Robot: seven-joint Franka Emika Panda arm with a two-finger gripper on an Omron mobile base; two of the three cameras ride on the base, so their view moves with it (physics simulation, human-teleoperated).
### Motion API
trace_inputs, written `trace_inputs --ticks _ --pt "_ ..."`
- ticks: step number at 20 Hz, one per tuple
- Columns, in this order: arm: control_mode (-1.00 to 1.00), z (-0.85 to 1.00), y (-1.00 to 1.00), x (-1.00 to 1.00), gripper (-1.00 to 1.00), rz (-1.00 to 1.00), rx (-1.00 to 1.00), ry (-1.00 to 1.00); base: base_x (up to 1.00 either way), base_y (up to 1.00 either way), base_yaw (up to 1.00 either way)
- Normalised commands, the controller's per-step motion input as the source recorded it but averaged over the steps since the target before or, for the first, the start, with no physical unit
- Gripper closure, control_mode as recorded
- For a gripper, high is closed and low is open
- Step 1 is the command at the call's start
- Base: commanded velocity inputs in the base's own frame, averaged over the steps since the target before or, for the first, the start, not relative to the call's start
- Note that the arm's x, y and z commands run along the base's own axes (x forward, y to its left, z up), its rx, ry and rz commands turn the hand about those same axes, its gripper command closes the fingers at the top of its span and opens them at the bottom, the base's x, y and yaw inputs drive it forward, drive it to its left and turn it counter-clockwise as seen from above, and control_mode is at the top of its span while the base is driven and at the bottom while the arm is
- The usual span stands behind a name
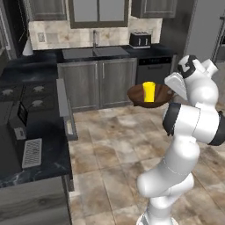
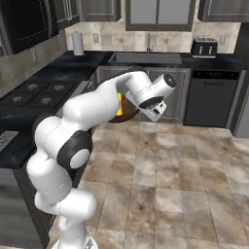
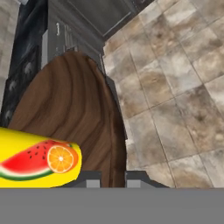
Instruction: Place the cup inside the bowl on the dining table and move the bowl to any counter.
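The cup (image 1: pixel 149 91) stands upright inside the bowl (image 1: pixel 136 94), its long axis vertical, and both hang in mid-air above the tiled floor (image 1: pixel 114 145), carried by the arm in front of the grey cabinets (image 1: pixel 96 81). From the right side the arm's elbow covers nearly all of the bowl; only a sliver of yellow and a brown curve show. Close up, the cup shows a watermelon and orange-slice print and is cut off at the frame's edge. The gripper (image 3: pixel 113 178) pinches the bowl's rim, one finger on each side of the wooden wall. Around it: the black counter (image 1: pixel 48 158) with the stove (image 1: pixel 26 94) on the left, and the sink (image 1: pixel 94 52), a toaster (image 1: pixel 140 40) and a dishwasher (image 2: pixel 210 97) along the back wall.
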Motion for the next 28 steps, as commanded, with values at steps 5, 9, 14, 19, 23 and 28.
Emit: trace_inputs --ticks 5,9,14,19,23,28 --pt "1.0 0.0 0.0 0.0 1.0 0.0 0.0 0.0 0.72 -0.23 0.0" --pt "1.0 0.0 0.0 0.0 1.0 0.0 0.0 0.0 0.81 -0.21 0.0" --pt "1.0 0.0 0.0 0.0 1.0 0.0 0.0 0.0 0.85 -0.18 0.0" --pt "1.0 0.0 0.0 0.0 1.0 0.0 0.0 0.0 0.65 -0.26 0.03" --pt "1.0 0.0 0.0 0.0 1.0 0.0 0.0 0.0 0.42 -0.26 0.05" --pt "1.0 0.0 0.0 0.0 1.0 0.0 0.0 0.0 0.34 -0.31 0.06"
